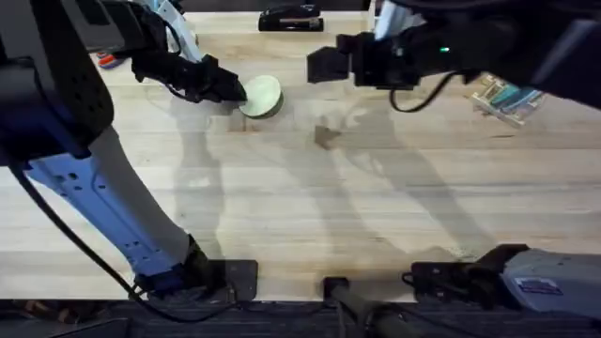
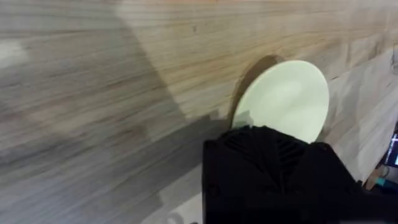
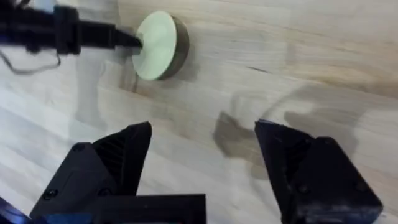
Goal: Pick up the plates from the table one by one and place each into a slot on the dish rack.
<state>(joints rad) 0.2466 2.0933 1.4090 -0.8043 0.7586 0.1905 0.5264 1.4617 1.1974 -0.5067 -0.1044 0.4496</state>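
Table (image 1: 310,202): light wooden planks with visible grain; carries everything listed below.

Left arm (image 1: 84,178): rises from the lower-left base and reaches to the far left part of the table.

Right arm (image 1: 488,52): spans the far side of the table, raised above the wood.

Right gripper (image 3: 202,168): fingers spread wide apart, nothing between them, hanging over bare wood well apart from the plate.

Left gripper (image 1: 230,91): shut, pressing on the left edge of the plate, which stands tilted with one side lifted off the table.

Plate (image 1: 262,96): pale cream-yellow, round, at the far left-centre of the table, tipped up by the shut fingertips pressing on its rim.

Packet (image 1: 505,98): clear wrapping, far right of the table; no part in the work.

Risk: the fingertips only press on the rim, so the plate may pivot or slip away before the lift. A quick swing could drop it back onto the wood.
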